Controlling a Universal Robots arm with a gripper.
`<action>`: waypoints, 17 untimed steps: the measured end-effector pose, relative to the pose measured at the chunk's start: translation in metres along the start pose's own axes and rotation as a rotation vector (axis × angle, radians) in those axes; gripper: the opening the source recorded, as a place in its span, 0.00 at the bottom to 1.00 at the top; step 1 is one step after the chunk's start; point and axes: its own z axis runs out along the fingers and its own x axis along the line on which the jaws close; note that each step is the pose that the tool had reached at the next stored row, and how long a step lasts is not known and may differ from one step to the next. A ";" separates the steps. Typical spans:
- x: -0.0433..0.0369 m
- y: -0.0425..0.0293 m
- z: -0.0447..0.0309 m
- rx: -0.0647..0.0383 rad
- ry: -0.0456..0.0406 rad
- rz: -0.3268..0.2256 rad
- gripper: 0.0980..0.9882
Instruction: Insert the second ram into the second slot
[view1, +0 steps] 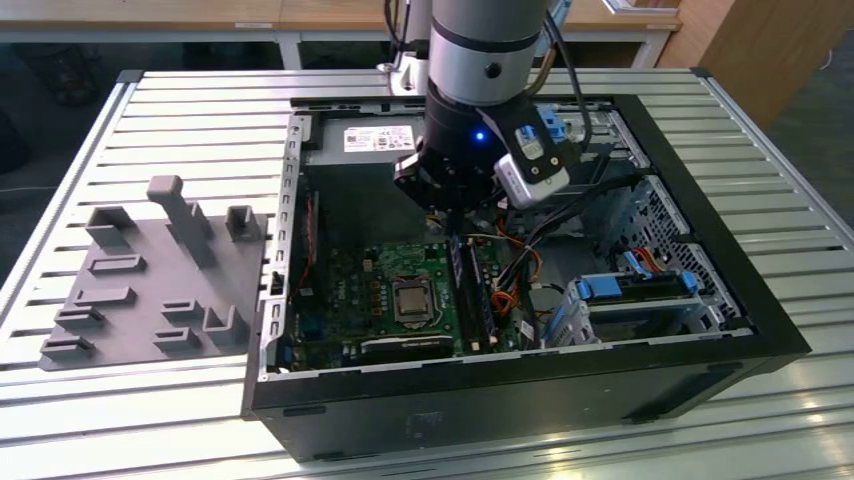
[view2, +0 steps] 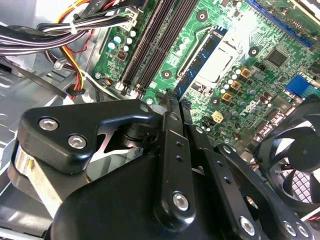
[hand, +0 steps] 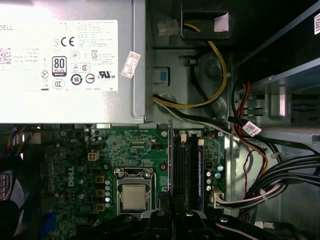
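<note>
While the arm hangs over it, case (view1: 534, 400): black, lying open-side up on the slatted table (view1: 174, 100), right of centre in the exterior frame.
In the case: a green circuit board (view1: 360, 290) with the processor socket (hand: 134, 192) near its middle; a grey power supply (hand: 65, 60) above the board in the exterior frame; bundled cables (view2: 60, 30); a fan (view2: 295, 165); a drive bay with blue tabs (view1: 627, 290) at the lower right of the exterior frame.
Slots: a bank of dark memory slots (hand: 186, 170) just beside the socket.
Tray: a grey rack of holders (view1: 147, 280) on the table at the exterior view's left, right beside the case.
Gripper (view1: 451, 215): lowered into the case, its fingers (view2: 170, 107) closed together on the stick's near end.
Second ram (hand: 170, 160): pinched in the gripper, between the socket and the slots in both wrist views.
Look of the second ram (view2: 200, 60): long, thin, blue, with dark chips along its face; edge-on in the first wrist view.
Seating: whether it touches a slot, I cannot tell.
</note>
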 end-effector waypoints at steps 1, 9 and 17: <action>0.0000 0.0000 0.0005 0.000 0.0000 0.000 0.04; 0.0000 -0.0003 0.0053 0.000 0.0000 0.000 0.04; -0.0001 -0.0006 0.0105 0.000 0.0040 -0.009 0.04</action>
